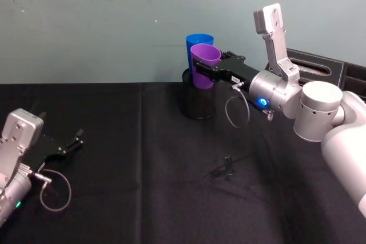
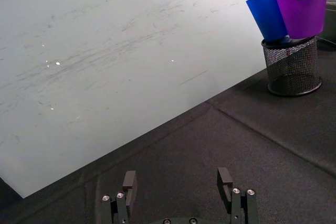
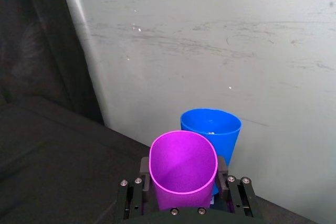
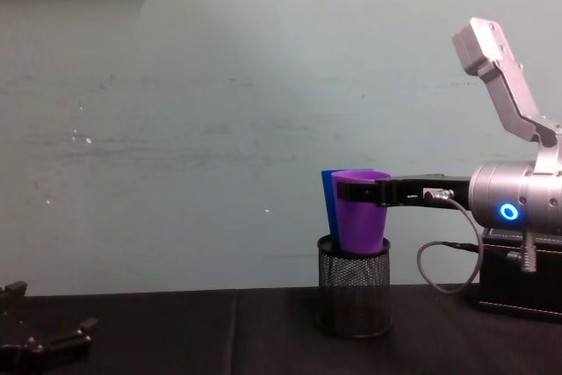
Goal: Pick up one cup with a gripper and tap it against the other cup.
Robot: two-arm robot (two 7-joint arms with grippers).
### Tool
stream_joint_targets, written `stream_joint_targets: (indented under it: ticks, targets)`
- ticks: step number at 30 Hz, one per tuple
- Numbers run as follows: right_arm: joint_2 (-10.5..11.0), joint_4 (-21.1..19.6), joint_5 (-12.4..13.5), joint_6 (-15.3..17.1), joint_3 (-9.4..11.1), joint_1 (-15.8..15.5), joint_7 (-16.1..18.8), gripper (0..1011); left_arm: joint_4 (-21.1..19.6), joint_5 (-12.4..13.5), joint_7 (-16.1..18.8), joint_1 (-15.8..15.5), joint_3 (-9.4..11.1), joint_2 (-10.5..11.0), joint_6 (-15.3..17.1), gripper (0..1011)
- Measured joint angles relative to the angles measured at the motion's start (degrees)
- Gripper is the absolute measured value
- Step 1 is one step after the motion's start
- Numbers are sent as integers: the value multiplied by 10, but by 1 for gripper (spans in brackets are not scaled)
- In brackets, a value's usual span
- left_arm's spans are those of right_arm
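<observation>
Table (image 1: 143, 198) in black cloth, right gripper (image 1: 207, 70) holding the purple cup (image 3: 182, 166) near the far edge.
Left gripper (image 2: 177, 182) sits low at the table's left, jaws apart. Right jaws are clamped on the purple cup near its rim. Black mesh pen holder (image 4: 353, 296) stands below with the blue cup (image 3: 212, 129) in it. The purple cup's base hangs at the holder's rim, its side against the blue cup.

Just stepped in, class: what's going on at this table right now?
The right gripper has its fingers shut on a smooth purple plastic tumbler, holding it beside, seemingly touching, a bright blue plastic tumbler that leans in a black mesh pen holder. The left gripper lies open and idle on the black table.
</observation>
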Motion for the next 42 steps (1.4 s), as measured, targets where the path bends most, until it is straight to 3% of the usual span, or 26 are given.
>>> stream_joint_targets:
  ticks: [42]
  targets:
    - [-2,3,-4,-4,6,0,13,715,0,0,0,0,0,0,0,1000]
